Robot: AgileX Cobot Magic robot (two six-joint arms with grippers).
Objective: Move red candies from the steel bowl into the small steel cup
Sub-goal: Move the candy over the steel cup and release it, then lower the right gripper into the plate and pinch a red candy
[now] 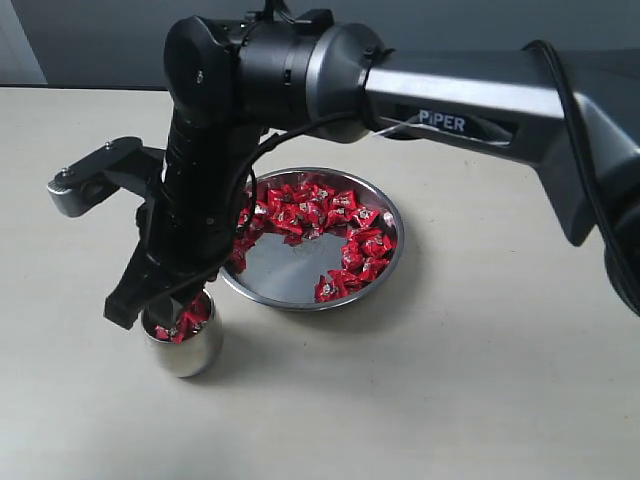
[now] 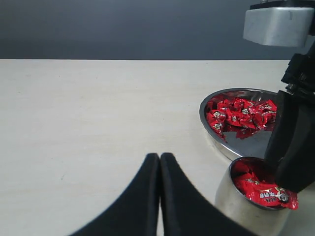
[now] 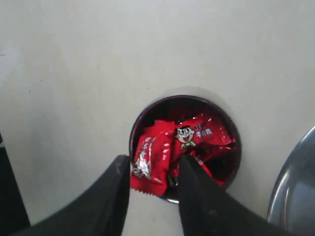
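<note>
Right gripper (image 3: pixel 153 171): reaches across the counter (image 1: pixel 480 380) from the right side and stands directly over the cup (image 1: pixel 190 357). Its jaws are part open and hold nothing. One candy sits at the cup's mouth, partly over the rim.

Left gripper (image 2: pixel 160 158): jaws pressed together with nothing between them. It is over bare counter, near the cup and apart from it. It cannot be made out in the exterior view.

Cup: upright on the counter, just beside the bowl (image 1: pixel 290 272) on its front-left side. Whether the two touch cannot be told. The cup holds several wrapped candies (image 3: pixel 203 135), and one shows a printed cartoon face.

Bowl: flat on the counter behind and to the right of the cup. The remaining red candies (image 1: pixel 312 210) lie in an arc along its far and right rim. The near-left part of its mirror bottom is bare. The right arm hides part of the bowl's left edge in the exterior view.
</note>
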